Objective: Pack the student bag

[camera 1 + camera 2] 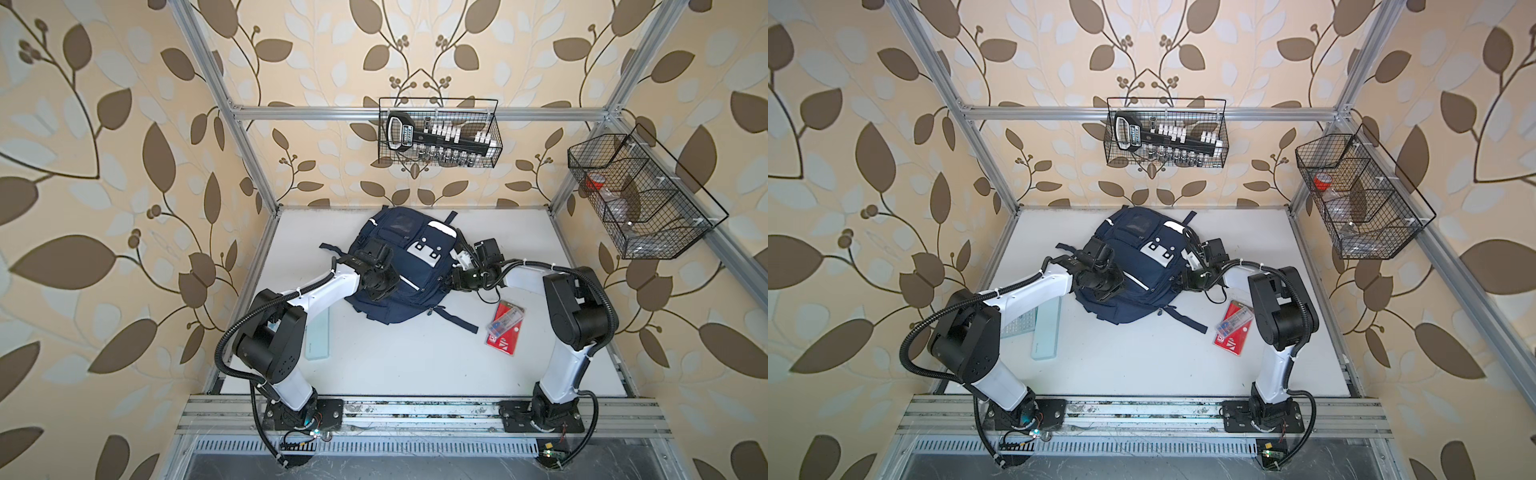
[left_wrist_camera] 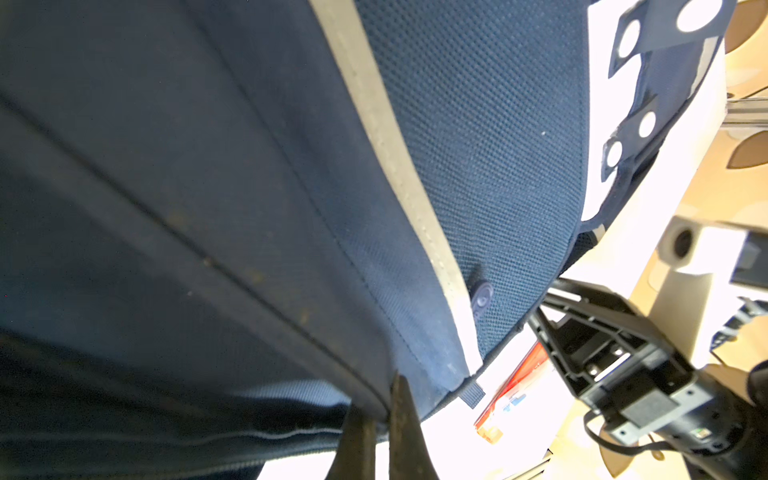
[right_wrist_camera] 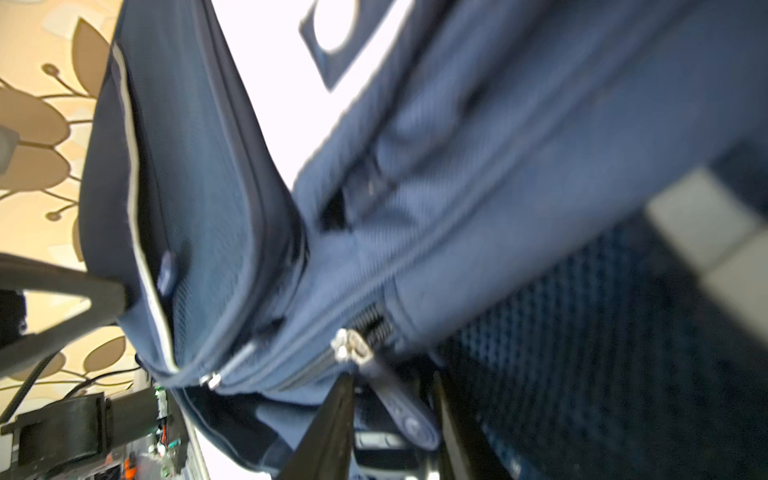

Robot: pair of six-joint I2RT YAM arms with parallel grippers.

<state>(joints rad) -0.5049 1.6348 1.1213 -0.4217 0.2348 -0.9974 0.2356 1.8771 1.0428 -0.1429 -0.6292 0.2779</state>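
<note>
Since the bag fills most cams, going view by view. In both top views the student bag (image 1: 415,291) (image 1: 1142,286) is navy w/ white stripes + a white patch (image 1: 426,253) w/ dark holes. It lies flat at the far-centre of the white table (image 1: 395,365), straps trailing. Left gripper (image 1: 379,289) (image 1: 1106,291) is over its left half, right gripper (image 1: 453,277) (image 1: 1187,280) at its right edge.

Left wrist: navy weave, pale stripe running diag. Left gripper (image 2: 380,399) is clenched, tips nipping the bag's edge seam.

Right wrist: bag side-on, blurry, zips visible. Right gripper (image 3: 390,378) jaws are apart, straddling the zipper pull (image 3: 403,411), not clamped on it.
</note>
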